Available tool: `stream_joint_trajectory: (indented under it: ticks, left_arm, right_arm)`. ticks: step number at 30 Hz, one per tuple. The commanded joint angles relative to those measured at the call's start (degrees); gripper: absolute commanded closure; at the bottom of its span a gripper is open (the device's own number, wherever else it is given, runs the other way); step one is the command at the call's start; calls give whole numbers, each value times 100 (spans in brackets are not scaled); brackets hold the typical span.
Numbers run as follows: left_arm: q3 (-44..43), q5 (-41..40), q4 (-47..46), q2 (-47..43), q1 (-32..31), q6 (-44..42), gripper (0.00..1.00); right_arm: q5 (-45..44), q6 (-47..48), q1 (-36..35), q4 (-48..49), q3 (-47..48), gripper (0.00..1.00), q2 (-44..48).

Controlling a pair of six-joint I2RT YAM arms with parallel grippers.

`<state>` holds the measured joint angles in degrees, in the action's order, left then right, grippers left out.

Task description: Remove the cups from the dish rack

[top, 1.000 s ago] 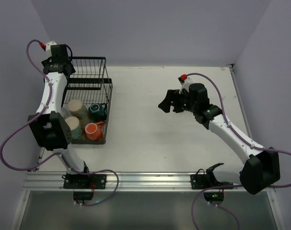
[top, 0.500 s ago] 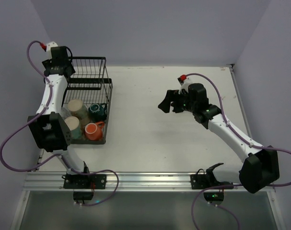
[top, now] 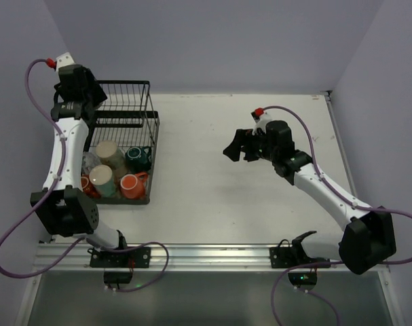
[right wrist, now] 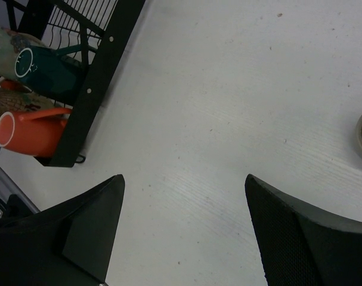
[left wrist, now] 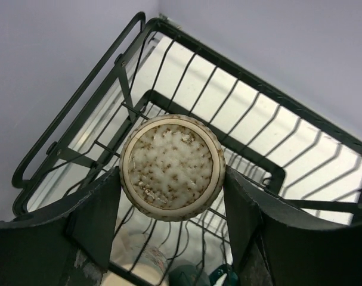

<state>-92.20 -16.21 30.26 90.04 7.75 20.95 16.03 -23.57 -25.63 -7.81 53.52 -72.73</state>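
One cream speckled cup (left wrist: 172, 167), clamped in the left gripper (left wrist: 173, 199) above the black wire dish rack (left wrist: 79, 106), has white desk (top: 206, 176) to its right, toward the right gripper (right wrist: 183, 182), spread wide.

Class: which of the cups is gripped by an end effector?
The cream speckled cup, clamped in the left end effector above the dish rack; the orange cup and teal cup lie in the rack, ungripped.

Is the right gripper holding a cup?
No, the right gripper is open, with only bare table between its fingers.
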Motion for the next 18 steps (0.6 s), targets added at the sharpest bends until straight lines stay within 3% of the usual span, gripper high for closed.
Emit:
stream_joint_trajectory:
  ticks: [1, 7, 14, 18]
  left_arm:
    - [71, 399, -451, -531, 16, 164, 75]
    - [580, 1565, -784, -1383, -98, 594, 76]
    - [1650, 2584, -1452, -2235, -1317, 1094, 76]
    - [2741, 3631, -2769, -2912, -1627, 1902, 77]
  right_arm:
    - [40, -112, -30, 456, -87, 16, 215]
    - [311, -279, -39, 972, -394, 17, 539]
    - [1085, -1139, -30, 2301, -983, 17, 1155]
    - [1087, -1921, -39, 2592, -1089, 22, 1454]
